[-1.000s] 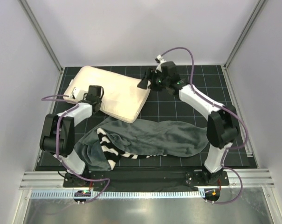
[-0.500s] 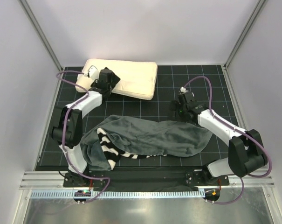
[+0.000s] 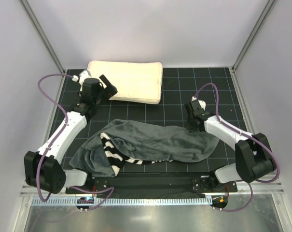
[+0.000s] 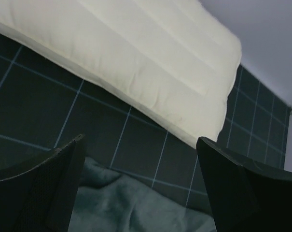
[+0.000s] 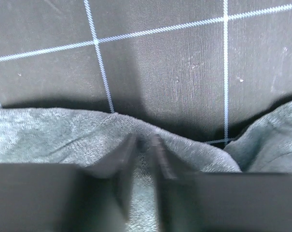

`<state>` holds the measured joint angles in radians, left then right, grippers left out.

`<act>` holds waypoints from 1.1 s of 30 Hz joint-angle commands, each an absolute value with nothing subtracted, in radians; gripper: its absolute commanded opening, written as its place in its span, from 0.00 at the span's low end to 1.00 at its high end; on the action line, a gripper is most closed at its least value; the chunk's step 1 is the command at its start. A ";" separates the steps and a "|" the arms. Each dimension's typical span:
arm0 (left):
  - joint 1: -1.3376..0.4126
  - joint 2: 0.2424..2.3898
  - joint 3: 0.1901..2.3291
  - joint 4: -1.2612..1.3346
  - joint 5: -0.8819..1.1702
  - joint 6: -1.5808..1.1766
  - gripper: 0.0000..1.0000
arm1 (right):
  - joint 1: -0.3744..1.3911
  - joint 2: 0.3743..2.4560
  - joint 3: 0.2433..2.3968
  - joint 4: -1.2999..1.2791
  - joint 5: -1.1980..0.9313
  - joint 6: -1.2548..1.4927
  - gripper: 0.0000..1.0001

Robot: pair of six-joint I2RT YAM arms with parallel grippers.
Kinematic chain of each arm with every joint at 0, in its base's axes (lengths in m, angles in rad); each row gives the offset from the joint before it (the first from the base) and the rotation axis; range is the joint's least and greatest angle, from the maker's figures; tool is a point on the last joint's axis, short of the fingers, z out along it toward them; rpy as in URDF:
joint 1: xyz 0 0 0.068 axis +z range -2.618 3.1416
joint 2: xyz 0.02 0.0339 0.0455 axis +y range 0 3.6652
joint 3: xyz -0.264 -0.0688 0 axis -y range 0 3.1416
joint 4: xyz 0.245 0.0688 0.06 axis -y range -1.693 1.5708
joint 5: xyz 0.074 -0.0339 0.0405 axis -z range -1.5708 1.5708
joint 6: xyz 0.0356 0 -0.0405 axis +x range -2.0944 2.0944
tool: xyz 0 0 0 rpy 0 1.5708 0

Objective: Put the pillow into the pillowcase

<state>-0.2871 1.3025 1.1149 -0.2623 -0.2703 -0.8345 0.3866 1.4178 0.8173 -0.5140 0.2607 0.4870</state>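
The cream pillow [image 3: 129, 79] lies flat at the back of the mat, also filling the top of the left wrist view [image 4: 136, 58]. My left gripper [image 3: 108, 88] hovers just in front of the pillow's near left edge, open and empty [image 4: 138, 145]. The pillowcase [image 3: 160, 142] lies crumpled across the near half of the mat, grey side up, with zebra stripes [image 3: 112, 152] showing at its left end. My right gripper [image 3: 191, 126] is down on the pillowcase's far right edge. Its fingers [image 5: 124, 159] stand close together, pinching a raised ridge of grey fabric [image 5: 146, 145].
A black gridded mat [image 3: 184, 92] covers the floor, and its bare squares separate the pillow from the pillowcase. White walls and metal frame posts [image 3: 42, 36] close in the back and both sides.
The pillow went from tilted at mid left to flat along the back. My left gripper opened, let it go and drew back. My right gripper came down and closed on the pillowcase edge.
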 commanded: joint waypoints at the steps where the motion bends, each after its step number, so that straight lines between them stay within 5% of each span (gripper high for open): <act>1: -0.301 1.310 1.072 -0.414 -0.134 -0.750 1.00 | 0.388 1.344 0.830 -0.514 0.252 0.476 0.13; 2: -0.304 1.313 1.065 -0.428 -0.112 -0.744 1.00 | 0.387 1.315 0.839 -0.526 0.253 0.468 0.04; 9: -0.344 1.420 1.068 -0.485 -0.019 -0.660 1.00 | 0.292 1.247 0.988 -0.574 0.216 0.434 0.05; 11: -0.368 1.480 1.084 -0.532 -0.014 -0.629 1.00 | 0.284 1.235 1.005 -0.578 0.151 0.416 0.20; 13: -0.403 1.511 1.100 -0.548 -0.017 -0.615 1.00 | 0.285 1.223 0.990 -0.542 0.062 0.388 0.59; 14: -0.416 1.538 1.100 -0.549 -0.018 -0.617 1.00 | 0.284 1.217 0.964 -0.532 0.042 0.384 0.67; 19: -0.495 1.638 1.114 -0.548 -0.003 -0.604 0.94 | 0.285 1.180 0.894 -0.491 0.014 0.382 0.72; 25: -0.552 1.716 1.115 -0.529 0.049 -0.584 0.53 | 0.287 1.143 0.847 -0.486 0.012 0.382 0.71; 28: -0.554 1.770 1.137 -0.512 0.075 -0.572 0.21 | 0.285 1.132 0.824 -0.469 -0.026 0.387 0.71; 29: -0.554 1.779 1.152 -0.511 0.054 -0.569 0.01 | 0.285 1.128 0.821 -0.463 -0.053 0.387 0.72; 33: -0.563 1.740 1.131 -0.483 -0.021 -0.568 0.00 | 0.287 1.121 0.795 -0.416 -0.142 0.362 0.75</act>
<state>-0.5560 1.7859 1.1152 -0.5259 0.0322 -0.5858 0.2840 1.1465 0.8112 -0.4889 -0.0471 0.3916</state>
